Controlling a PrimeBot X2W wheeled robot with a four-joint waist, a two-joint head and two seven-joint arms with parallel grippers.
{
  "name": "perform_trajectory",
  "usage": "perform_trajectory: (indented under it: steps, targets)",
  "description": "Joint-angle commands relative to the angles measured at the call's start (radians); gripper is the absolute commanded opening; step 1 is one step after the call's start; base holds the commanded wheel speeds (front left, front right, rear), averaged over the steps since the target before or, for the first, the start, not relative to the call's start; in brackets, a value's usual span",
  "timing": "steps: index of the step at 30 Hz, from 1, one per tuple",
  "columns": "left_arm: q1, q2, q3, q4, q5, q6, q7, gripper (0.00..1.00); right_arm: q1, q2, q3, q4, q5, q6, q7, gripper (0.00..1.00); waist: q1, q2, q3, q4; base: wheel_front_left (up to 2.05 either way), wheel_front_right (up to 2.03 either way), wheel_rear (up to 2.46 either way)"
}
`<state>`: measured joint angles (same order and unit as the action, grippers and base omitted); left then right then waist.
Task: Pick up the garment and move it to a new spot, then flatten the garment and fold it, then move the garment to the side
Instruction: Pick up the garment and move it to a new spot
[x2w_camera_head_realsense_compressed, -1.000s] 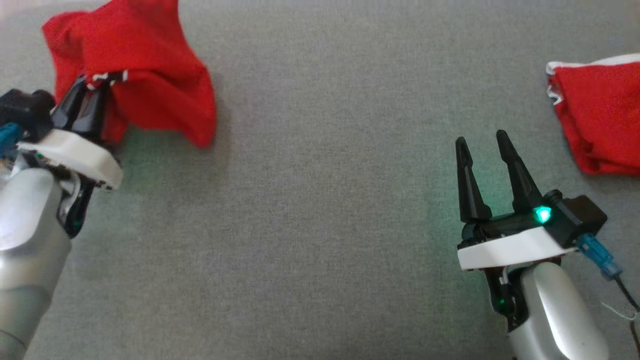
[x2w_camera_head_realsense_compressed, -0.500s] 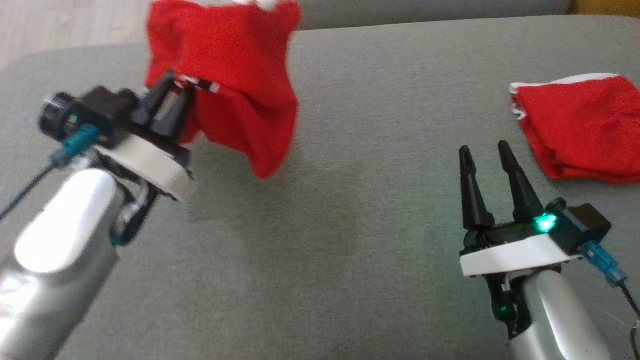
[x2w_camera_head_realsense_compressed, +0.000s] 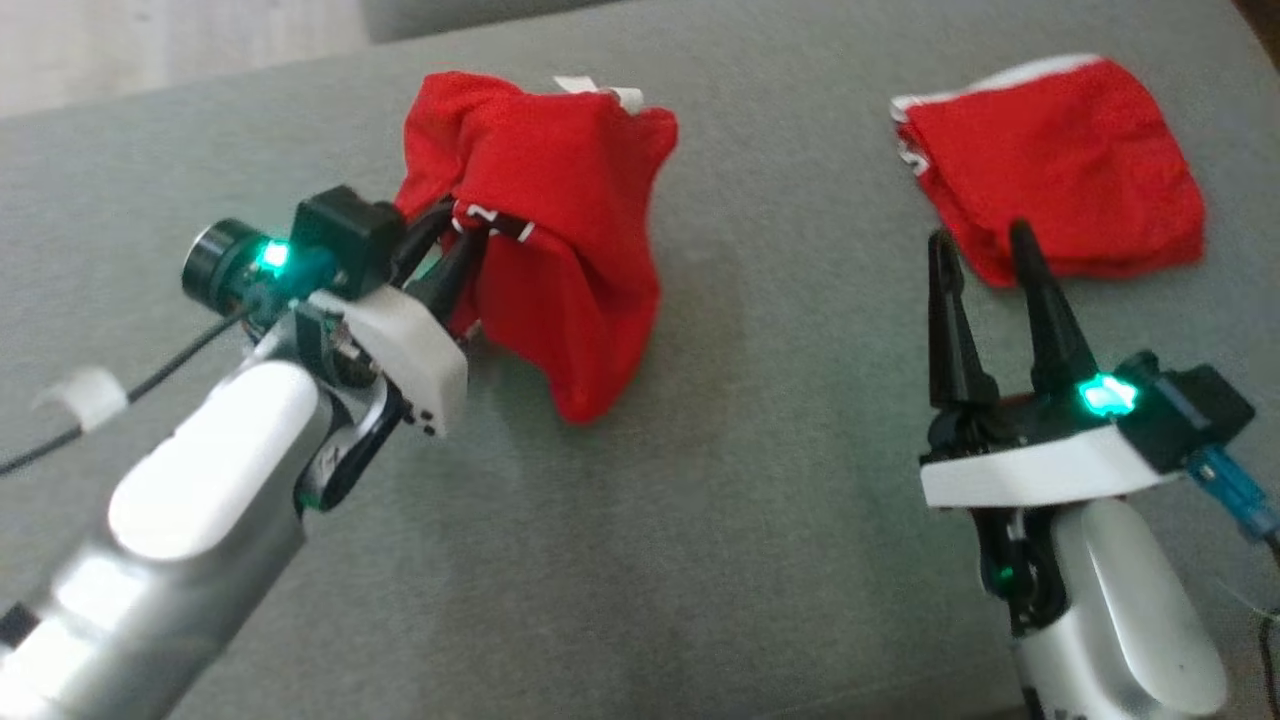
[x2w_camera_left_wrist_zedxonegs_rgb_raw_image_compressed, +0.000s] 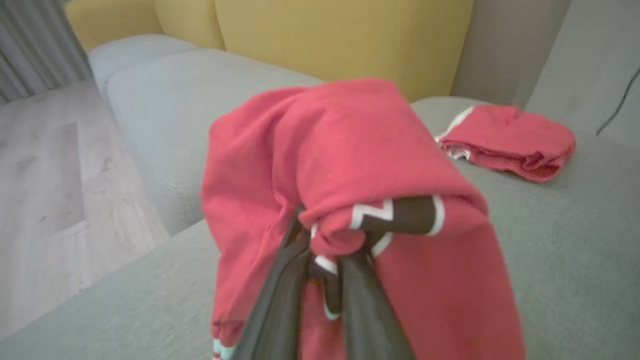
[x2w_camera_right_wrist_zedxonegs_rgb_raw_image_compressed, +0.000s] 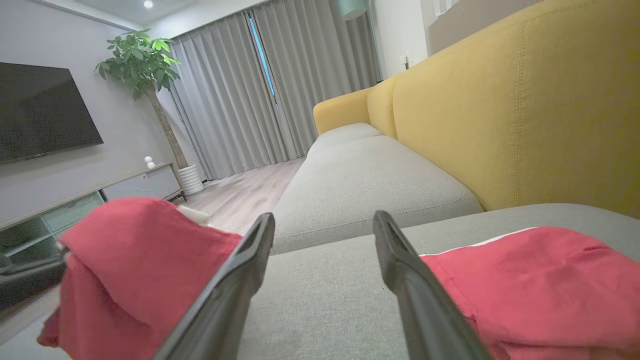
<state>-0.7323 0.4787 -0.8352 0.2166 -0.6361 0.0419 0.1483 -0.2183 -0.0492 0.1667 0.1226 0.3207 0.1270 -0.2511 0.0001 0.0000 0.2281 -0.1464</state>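
Left gripper (x2w_camera_head_realsense_compressed: 455, 240), at 9 o'clock in the head view, was clamped narrow on a bunched edge of the red garment (x2w_camera_head_realsense_compressed: 565, 190), which hung at 11 o'clock over the grey sofa cushion (x2w_camera_head_realsense_compressed: 750, 470). Right gripper (x2w_camera_head_realsense_compressed: 980, 240), at 4 o'clock, stood wide and empty. A second red garment (x2w_camera_head_realsense_compressed: 1060, 160) lay folded at 1 o'clock.

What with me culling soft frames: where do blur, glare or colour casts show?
Head view: mostly sharp, glare on the left forearm, green glow on the right gripper. Left wrist view: the held garment looks soft and washed pink, the left gripper blurred up close. Right wrist view: yellow sofa back crisp, near fingers soft.
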Motion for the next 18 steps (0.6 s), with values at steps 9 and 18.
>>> perform_trajectory:
  steps: [9, 18]
  targets:
    - [-0.197, -0.045, 0.045, 0.258, 0.064, -0.035, -0.161, 1.00, -0.063, -0.001, 0.059, -0.051, 0.035, 0.004, -0.011, 1.00, -0.0001, 0.0000, 0.099, -0.094, 0.00, 0.00, 0.00]
    - [-0.146, -0.076, 0.109, 0.337, 0.039, -0.032, -0.384, 1.00, -0.037, -0.001, 0.018, -0.026, -0.014, 0.004, -0.011, 1.00, -0.0001, 0.0000, 0.035, 0.026, 0.00, 0.00, 0.00]
